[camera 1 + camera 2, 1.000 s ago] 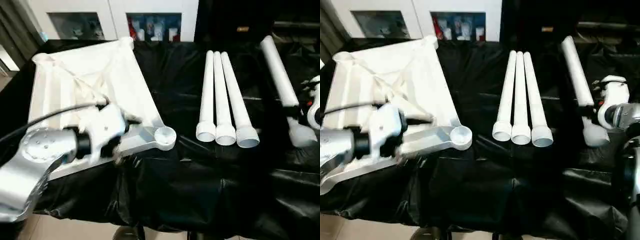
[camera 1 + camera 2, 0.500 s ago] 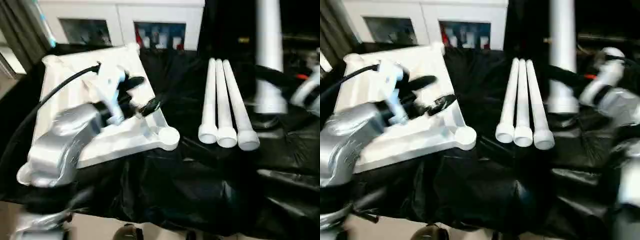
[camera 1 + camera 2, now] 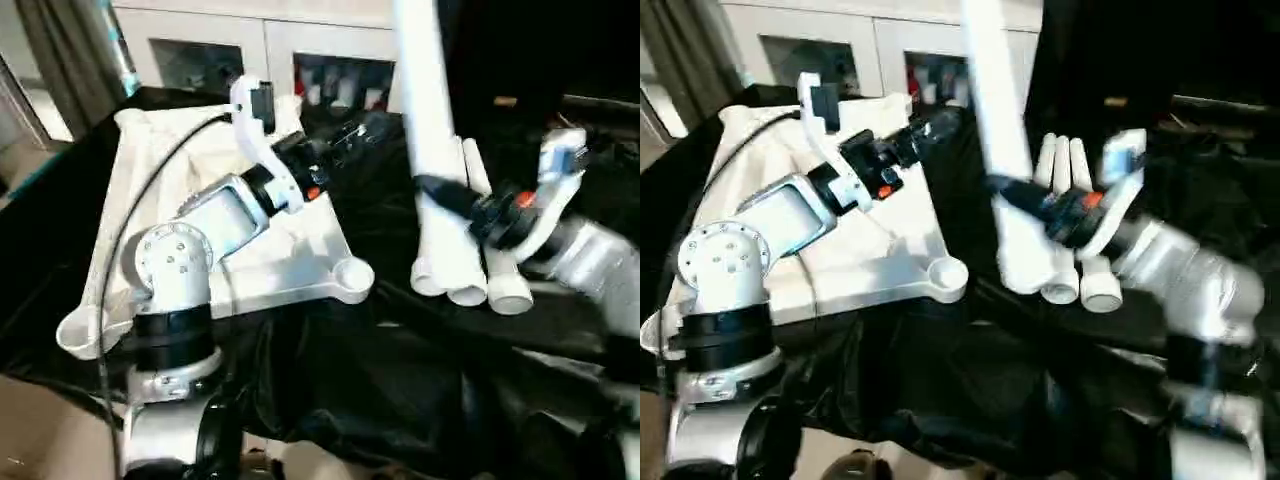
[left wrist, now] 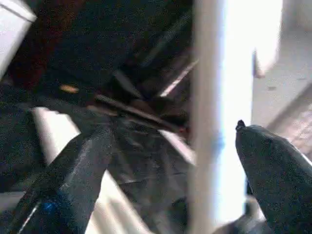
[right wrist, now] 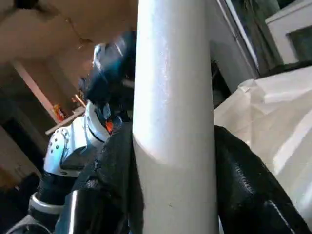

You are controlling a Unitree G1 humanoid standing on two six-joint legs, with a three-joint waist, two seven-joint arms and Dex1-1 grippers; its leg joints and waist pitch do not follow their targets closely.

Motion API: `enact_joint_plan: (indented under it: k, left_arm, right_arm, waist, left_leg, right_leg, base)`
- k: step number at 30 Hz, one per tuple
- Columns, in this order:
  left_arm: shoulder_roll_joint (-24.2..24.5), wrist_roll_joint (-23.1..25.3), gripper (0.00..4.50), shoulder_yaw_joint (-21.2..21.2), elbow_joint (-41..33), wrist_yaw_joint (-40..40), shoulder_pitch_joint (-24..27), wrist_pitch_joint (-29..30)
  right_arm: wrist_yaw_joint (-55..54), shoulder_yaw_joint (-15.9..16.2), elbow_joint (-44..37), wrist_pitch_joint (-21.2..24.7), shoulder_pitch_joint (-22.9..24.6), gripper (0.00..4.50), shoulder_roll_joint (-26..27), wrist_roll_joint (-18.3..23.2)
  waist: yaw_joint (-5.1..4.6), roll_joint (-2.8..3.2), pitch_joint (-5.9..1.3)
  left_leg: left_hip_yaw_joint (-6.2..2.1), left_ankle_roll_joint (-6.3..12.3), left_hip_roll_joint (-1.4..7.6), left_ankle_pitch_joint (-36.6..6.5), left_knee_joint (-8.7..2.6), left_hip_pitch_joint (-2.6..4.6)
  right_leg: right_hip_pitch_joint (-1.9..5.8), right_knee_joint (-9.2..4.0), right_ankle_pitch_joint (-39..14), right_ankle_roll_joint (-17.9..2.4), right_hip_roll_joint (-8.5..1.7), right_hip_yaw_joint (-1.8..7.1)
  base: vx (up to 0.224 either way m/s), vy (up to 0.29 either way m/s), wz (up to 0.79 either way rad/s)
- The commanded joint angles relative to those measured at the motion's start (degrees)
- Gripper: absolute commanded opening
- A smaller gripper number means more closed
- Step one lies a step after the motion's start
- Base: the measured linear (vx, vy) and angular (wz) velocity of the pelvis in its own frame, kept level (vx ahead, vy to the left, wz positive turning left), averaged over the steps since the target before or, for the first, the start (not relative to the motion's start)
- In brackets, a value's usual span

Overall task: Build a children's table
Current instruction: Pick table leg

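Right gripper (image 3: 440, 190) clamped on upright leg (image 3: 425, 110); left gripper (image 3: 350, 135) apart, before cabinet (image 3: 250, 40).

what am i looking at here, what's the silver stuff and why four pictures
The silver parts are a humanoid robot's two arms. Two pictures come from cameras in its head, looking down at a black-draped table; the other two come from cameras on each wrist. On the table lie an upside-down white tabletop and three white legs. The right pincer is shut on a fourth leg, holding it upright. The left pincer is open, held up beside the tabletop's right edge, with the raised leg between its fingers in its wrist view.
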Motion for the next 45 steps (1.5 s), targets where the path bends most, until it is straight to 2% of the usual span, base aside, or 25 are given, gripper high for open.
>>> enact_joint_plan:
  k: [1,4,7,11,12,13,14,15,16,18,20,21,24,25,28,32,35,36,39,42,45]
  left_arm:
    - [-0.46,-2.47,4.5,-0.13,-1.66,0.71,-0.86,1.04]
    - [-1.89,-4.43,4.5,0.64,-2.74,0.92,-0.8,2.6]
    - [-2.31,-6.27,4.5,0.85,-3.44,1.01,-0.51,3.98]
    - [-1.28,-4.95,4.5,-1.34,-4.15,1.92,0.49,3.91]
    - [-1.23,-2.53,4.5,-1.92,-3.09,5.39,0.45,3.4]
    - [-1.23,-2.53,4.5,-1.92,-3.09,5.39,0.45,3.4]
    - [-1.55,-1.62,4.21,-1.63,-2.37,7.11,0.27,3.09]
    - [-2.34,-0.15,4.21,-0.28,-1.09,10.55,-0.2,2.33]
    - [-2.34,-0.15,4.13,-0.28,-1.09,10.55,-0.2,2.33]
    - [-2.7,0.75,4.08,0.54,-0.8,12.9,-0.35,1.85]
    - [-2.55,1.37,3.81,0.39,-0.7,13.48,-0.38,1.4]
    - [-2.51,1.79,3.73,0.47,-0.46,14.61,-0.44,0.81]
    - [-2.79,3.31,3.62,1.33,0.41,18.05,-1.03,-1.2]
    - [-2.93,4.16,3.36,1.91,0.79,19.98,-1.45,-2.07]
    - [-3.13,4.2,3.28,2.26,0.72,21.16,-1.65,-1.86]
    - [-3.4,4.77,2.86,0.83,-0.41,22.12,-0.93,-0.3]
    - [-3.52,5.49,2.82,0.06,-0.62,23.43,-0.4,-0.52]
    - [-3.52,5.65,2.55,-0.16,-0.62,23.76,-0.3,-0.63]
    - [-3.76,6.34,2.4,-0.46,-0.76,24.88,0.09,-1.22]
    - [-3.16,7.67,2.03,-0.65,-0.89,25.33,0.28,-2.15]
    - [-2.44,8.0,1.95,-0.83,-0.93,24.35,0.16,-2.96]
  right_arm:
    - [-1.89,0.3,-2.67,0.99,-0.06,1.84,-0.11,1.91]
    - [-2.59,1.02,-3.87,1.66,0.33,1.84,0.32,2.09]
    - [-3.63,0.72,-4.9,2.47,0.37,1.84,1.08,2.24]
    - [-5.13,2.27,-6.44,1.81,0.53,1.84,1.21,1.1]
    - [-7.75,4.03,-7.8,0.08,0.26,1.84,2.07,-1.04]
    - [-7.75,4.03,-7.8,0.08,0.26,1.84,2.07,-1.04]
    - [-8.84,4.96,-8.36,-1.16,0.16,1.84,2.49,-2.48]
    - [-12.25,7.55,-9.24,-3.58,-0.19,1.84,3.88,-6.2]
    - [-12.25,7.55,-9.24,-3.58,-0.19,1.84,3.88,-6.2]
    - [-15.3,11.59,-10.21,-6.54,-0.16,1.84,5.24,-10.95]
    - [-15.9,13.05,-10.6,-7.66,0.03,1.84,5.51,-12.45]
    - [-17.18,14.46,-10.69,-8.58,0.2,1.84,5.76,-13.94]
    - [-20.38,18.07,-10.64,-12.0,0.64,1.84,6.67,-18.57]
    - [-21.69,19.21,-10.46,-13.19,0.63,1.84,7.44,-20.13]
    - [-23.08,20.68,-10.46,-14.64,0.56,1.84,8.96,-21.67]
    - [-24.75,22.16,-9.71,-16.3,0.42,1.84,11.17,-22.9]
    - [-26.03,22.27,-8.93,-17.4,-0.23,1.84,12.35,-23.37]
    - [-26.29,22.3,-8.69,-17.75,-0.4,1.84,12.64,-23.58]
    - [-27.06,22.03,-7.78,-18.84,-1.07,1.84,13.62,-24.23]
    - [-27.13,22.04,-7.49,-19.48,-1.23,1.84,13.79,-24.62]
    - [-27.33,22.0,-7.42,-19.93,-1.14,1.84,13.75,-24.96]
  waist:
    - [-0.07,-1.45,-6.05]
    - [-0.06,-1.69,-5.87]
    - [-0.04,-1.67,-5.73]
    - [-0.07,-1.72,-5.67]
    - [-0.09,-1.59,-5.68]
    - [-0.17,-1.59,-5.64]
    - [-0.3,-1.68,-5.62]
    - [-0.34,-1.43,-5.71]
    - [-0.53,-1.62,-5.61]
    - [-0.57,-1.53,-5.68]
    - [-0.68,-1.63,-5.63]
    - [-0.5,-1.38,-5.8]
    - [-0.58,-1.35,-5.89]
    - [-0.68,-1.31,-5.94]
    - [-0.77,-1.2,-6.03]
    - [-0.79,-1.03,-6.0]
    - [-0.92,-0.95,-5.85]
    - [-0.95,-0.96,-5.86]
    - [-1.24,-1.02,-5.83]
    - [-1.57,-1.06,-5.9]
    - [-1.9,-1.14,-5.92]
  left_leg:
    - [-0.9,3.82,2.35,0.33,-4.22,1.04]
    - [-0.76,2.83,2.25,-0.91,-4.29,0.96]
    - [-0.76,2.32,2.14,-1.81,-4.41,0.94]
    - [-0.86,1.46,2.17,-2.47,-4.72,1.01]
    - [-0.89,1.06,2.15,-2.75,-4.77,1.02]
    - [-0.93,0.8,2.26,-3.05,-4.83,1.02]
    - [-0.94,0.64,2.13,-3.18,-4.86,0.96]
    - [-0.98,-0.22,2.2,-3.87,-4.93,1.03]
    - [-0.98,-0.51,2.15,-4.08,-5.02,0.98]
    - [-0.95,-0.99,1.99,-4.81,-5.13,1.07]
    - [-1.01,-1.33,1.97,-5.93,-5.29,1.14]
    - [-1.04,-1.3,2.05,-6.04,-5.4,1.36]
    - [-1.07,-1.07,2.09,-5.54,-5.58,1.14]
    - [-1.03,-1.02,2.06,-5.35,-5.64,1.1]
    - [-1.09,-0.94,2.21,-4.81,-5.67,1.05]
    - [-1.03,-0.54,2.26,-5.17,-5.68,1.05]
    - [-1.04,-0.9,2.22,-6.49,-5.8,1.15]
    - [-1.03,-1.0,2.24,-6.75,-5.81,1.2]
    - [-1.1,-1.32,2.19,-7.38,-5.91,1.1]
    - [-1.1,-1.23,2.14,-6.97,-5.88,1.01]
    - [-1.06,-1.09,2.03,-6.52,-5.79,0.9]
  right_leg:
    - [3.78,-4.7,-12.03,-11.45,-4.18,2.08]
    - [3.9,-4.98,-14.18,-10.35,-4.26,2.21]
    - [3.8,-5.37,-16.93,-8.92,-4.29,2.22]
    - [3.68,-5.63,-18.18,-6.87,-4.11,2.23]
    - [3.67,-5.67,-18.56,-6.43,-4.13,2.23]
    - [3.52,-5.74,-18.82,-6.08,-4.05,2.25]
    - [3.62,-5.83,-19.29,-5.73,-4.06,2.21]
    - [3.56,-5.92,-19.79,-5.21,-4.17,2.23]
    - [3.47,-6.13,-20.12,-4.85,-4.04,2.21]
    - [3.53,-6.24,-21.13,-4.38,-4.05,2.22]
    - [3.44,-6.42,-22.13,-3.64,-3.97,2.15]
    - [3.41,-6.41,-21.41,-3.41,-4.01,2.19]
    - [3.52,-6.29,-18.31,-3.8,-3.84,2.13]
    - [3.58,-6.24,-17.25,-4.14,-3.79,2.09]
    - [3.58,-5.96,-14.33,-5.39,-3.84,2.09]
    - [3.6,-5.72,-12.92,-6.7,-3.92,2.16]
    - [3.56,-5.99,-14.52,-6.23,-3.89,2.16]
    - [3.53,-6.01,-14.84,-6.13,-3.9,2.18]
    - [3.61,-6.09,-15.41,-5.36,-3.89,2.14]
    - [3.72,-6.02,-14.68,-5.19,-3.87,2.16]
    - [3.81,-5.97,-14.43,-5.3,-3.91,2.15]
  base:
    - [0.0,0.0,0.0]
    - [0.0,0.0,0.0]
    - [0.0,0.0,0.0]
    - [0.0,0.0,0.0]
    - [0.0,0.0,0.0]
    - [0.0,0.0,0.0]
    - [0.0,0.0,0.0]
    - [0.0,0.0,0.0]
    - [0.0,0.0,0.0]
    - [0.0,0.0,0.0]
    - [0.0,0.0,0.0]
    - [0.0,0.0,0.0]
    - [0.0,0.0,0.0]
    - [0.0,0.0,0.0]
    - [0.0,0.0,0.0]
    - [0.0,0.0,0.0]
    - [0.0,0.0,0.0]
    - [0.0,0.0,0.0]
    - [0.0,0.0,0.0]
    - [0.0,0.0,0.0]
    - [0.0,0.0,0.0]
